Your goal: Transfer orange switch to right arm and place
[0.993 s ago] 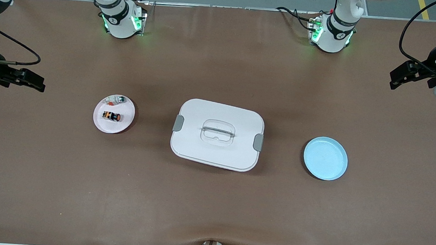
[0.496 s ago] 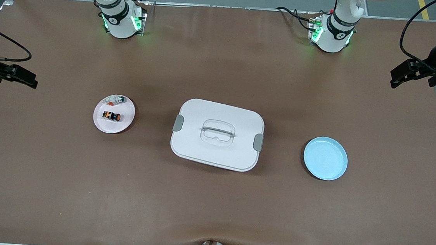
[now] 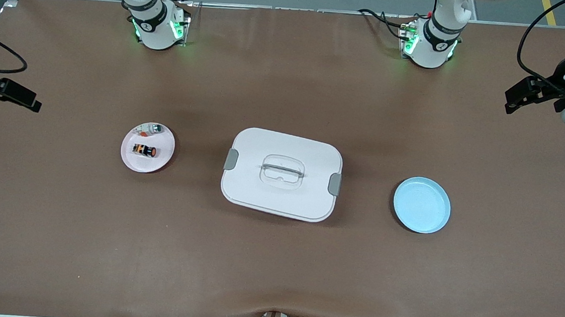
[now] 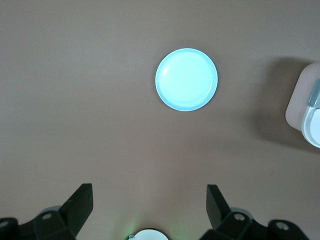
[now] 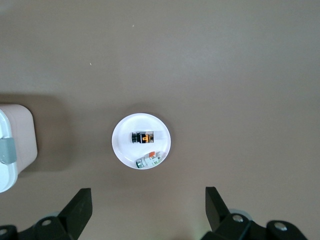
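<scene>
Looking down past the right gripper [image 5: 145, 207], we see both of its black fingers spread wide, holding nothing, their bases cut off at the picture's edge. In the front view that gripper [image 3: 13, 93] is half out of frame over the right arm's end of the table. Well below it, the orange switch [image 5: 143, 138] lies on its side in a small white dish [image 5: 122, 145], beside a whitish-grey piece [image 5: 149, 160] whose markings we can't make out. The left gripper [image 4: 150, 205] hangs open and empty too, over the left arm's end, with a light blue plate [image 4: 186, 79] on the table well below it. Between dish and plate sits a white lidded box [image 3: 281, 173] with grey latches, only its corner showing in each wrist view. Nothing stands between either gripper and the ware beneath it.
</scene>
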Available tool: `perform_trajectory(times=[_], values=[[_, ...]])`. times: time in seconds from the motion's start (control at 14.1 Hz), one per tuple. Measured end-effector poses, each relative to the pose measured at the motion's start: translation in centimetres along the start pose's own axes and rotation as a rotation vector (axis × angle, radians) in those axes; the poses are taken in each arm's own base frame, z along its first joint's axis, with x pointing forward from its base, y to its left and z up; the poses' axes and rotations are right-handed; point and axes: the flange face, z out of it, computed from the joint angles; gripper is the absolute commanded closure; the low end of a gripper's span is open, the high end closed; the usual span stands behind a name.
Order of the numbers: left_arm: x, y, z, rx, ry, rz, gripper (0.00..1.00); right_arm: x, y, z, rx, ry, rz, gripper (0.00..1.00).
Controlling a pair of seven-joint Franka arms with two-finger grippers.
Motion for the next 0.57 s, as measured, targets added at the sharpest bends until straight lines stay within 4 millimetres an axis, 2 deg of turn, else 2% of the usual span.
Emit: perform_trajectory(times=[0.57], values=[[-0.4, 0.2, -0.3, -0.022, 0.001, 0.042, 0.00, -1.6, 0.3, -0.1, 0.015, 0.020, -0.027, 0.00]])
